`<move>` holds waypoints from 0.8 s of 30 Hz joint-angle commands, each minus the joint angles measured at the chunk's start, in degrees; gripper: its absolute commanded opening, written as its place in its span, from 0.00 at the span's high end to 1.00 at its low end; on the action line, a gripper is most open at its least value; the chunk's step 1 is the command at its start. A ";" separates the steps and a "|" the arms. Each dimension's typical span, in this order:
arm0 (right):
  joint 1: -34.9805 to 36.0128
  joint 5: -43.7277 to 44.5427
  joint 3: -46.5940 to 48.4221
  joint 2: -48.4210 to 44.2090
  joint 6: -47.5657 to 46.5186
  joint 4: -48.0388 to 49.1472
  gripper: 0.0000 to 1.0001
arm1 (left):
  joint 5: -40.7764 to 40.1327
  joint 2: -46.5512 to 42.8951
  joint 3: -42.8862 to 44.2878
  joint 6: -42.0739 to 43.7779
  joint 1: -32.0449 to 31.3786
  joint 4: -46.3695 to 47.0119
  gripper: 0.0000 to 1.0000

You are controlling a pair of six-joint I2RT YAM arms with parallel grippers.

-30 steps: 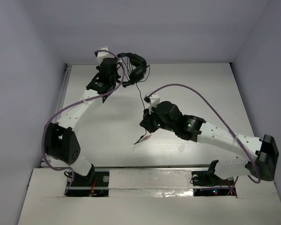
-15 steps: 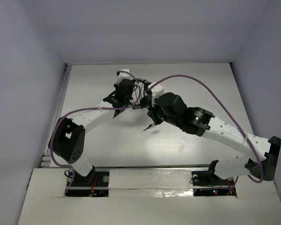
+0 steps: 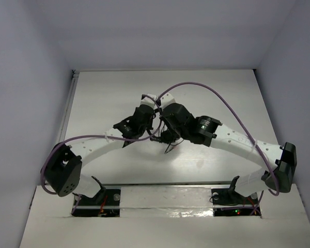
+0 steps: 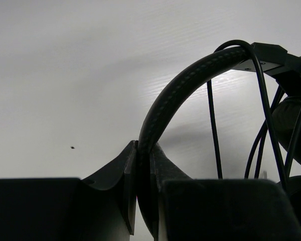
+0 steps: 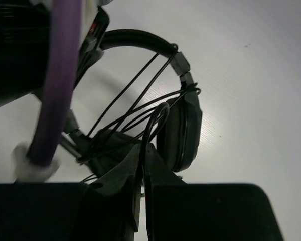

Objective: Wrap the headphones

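The headphones (image 5: 183,128) are black, with a curved headband (image 4: 175,95), a padded earcup (image 4: 291,128) and a thin black cable (image 4: 213,130) looped several times across the band. My left gripper (image 4: 144,150) is shut on the headband and holds it above the white table. My right gripper (image 5: 143,150) is shut on a loop of the cable (image 5: 155,118) just in front of the earcup. From above, the left gripper (image 3: 151,113) and right gripper (image 3: 165,135) meet at mid-table, with the headphones mostly hidden between them.
Thick purple robot cables (image 3: 196,85) arch over both arms, and one (image 5: 57,75) crosses close to the right wrist camera. The white table (image 3: 222,98) is bounded by grey walls at the back and sides. A thin cable end (image 3: 168,150) hangs below the right gripper.
The left gripper has carried the headphones from the back left to mid-table. The right gripper has swung towards the back to meet it. Both stay shut.
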 commanded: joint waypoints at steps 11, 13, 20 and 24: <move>-0.38 -11.83 1.96 -9.15 4.71 -4.88 1.00 | 3.98 2.64 -1.34 -6.28 1.57 5.23 1.00; -0.38 -16.34 -0.31 -11.44 5.68 -4.08 1.00 | 7.95 2.29 -0.30 -9.70 5.69 6.99 1.00; 0.23 -31.01 -3.94 -14.09 7.70 0.57 1.00 | 19.01 5.53 7.27 -16.66 10.72 9.09 1.00; 4.71 -34.02 -1.48 -11.19 7.71 1.55 1.00 | 17.99 10.62 13.06 -18.95 11.34 8.49 1.00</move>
